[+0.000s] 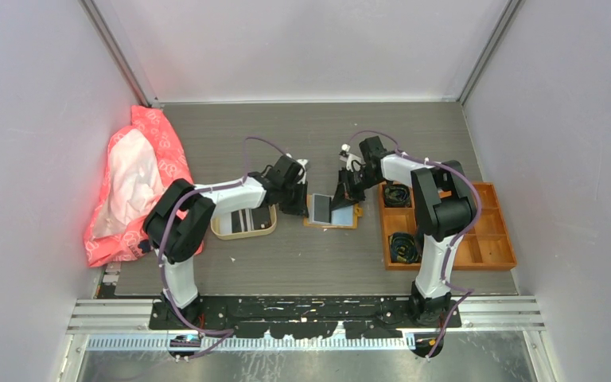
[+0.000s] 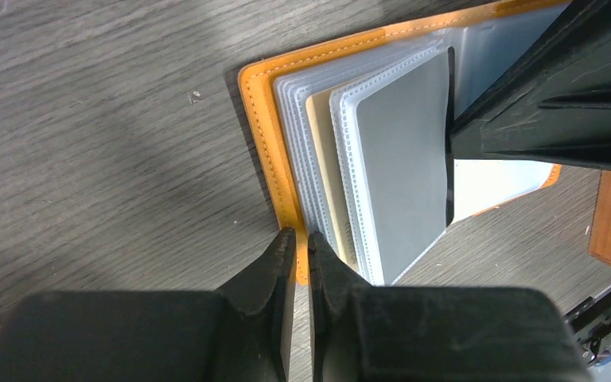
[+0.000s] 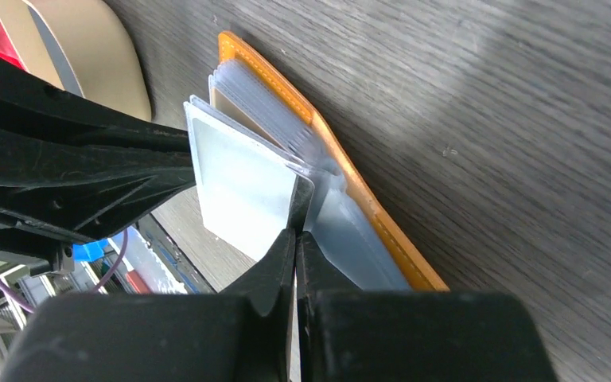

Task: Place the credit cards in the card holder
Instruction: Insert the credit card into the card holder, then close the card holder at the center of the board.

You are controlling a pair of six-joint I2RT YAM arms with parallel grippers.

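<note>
Card holder (image 2: 266,135) lies open mid desk (image 1: 286,263), between the 2 arms, clear sleeves fanned up. 1 grey card (image 2: 402,159) sits in the top sleeve (image 3: 342,223), and a cream one looks to be tucked in a lower sleeve. Striped cards (image 1: 247,219) wait in the tray (image 1: 219,229) just left of the holder, so I'd call it partway, with several left to load. Left fingers (image 2: 282,263) are nearly closed, pinching the holder's orange left edge and pinning it down. Right fingers (image 3: 282,263) are closed on the right edge of the top sleeve. Can't tell if the grey card is pinched too.
</note>
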